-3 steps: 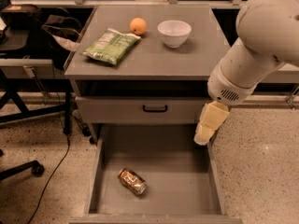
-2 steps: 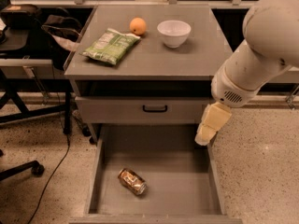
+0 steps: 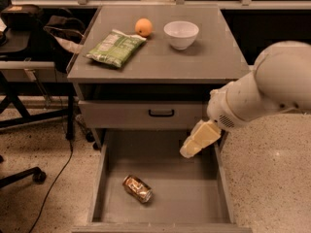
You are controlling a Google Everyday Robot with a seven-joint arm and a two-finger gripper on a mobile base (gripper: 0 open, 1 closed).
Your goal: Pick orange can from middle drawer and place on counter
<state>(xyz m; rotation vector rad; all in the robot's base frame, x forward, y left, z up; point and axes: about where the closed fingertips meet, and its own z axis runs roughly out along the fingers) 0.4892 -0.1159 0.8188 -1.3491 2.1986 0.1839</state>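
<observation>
The orange can (image 3: 137, 189) lies on its side on the floor of the open middle drawer (image 3: 194, 200), left of centre. My gripper (image 3: 198, 141) hangs over the drawer's back right part, above and to the right of the can, well apart from it. The grey counter (image 3: 204, 57) tops the cabinet.
On the counter lie a green snack bag (image 3: 115, 48), a round orange fruit (image 3: 143, 27) and a white bowl (image 3: 181, 34). A shallower closed drawer with a black handle (image 3: 161, 113) sits above the open one. Office chairs (image 3: 29, 38) and a cable (image 3: 58, 174) stand at the left.
My arm has swung lower and to the left, bringing the gripper from the drawer's right edge further over the drawer. The can has not moved.
</observation>
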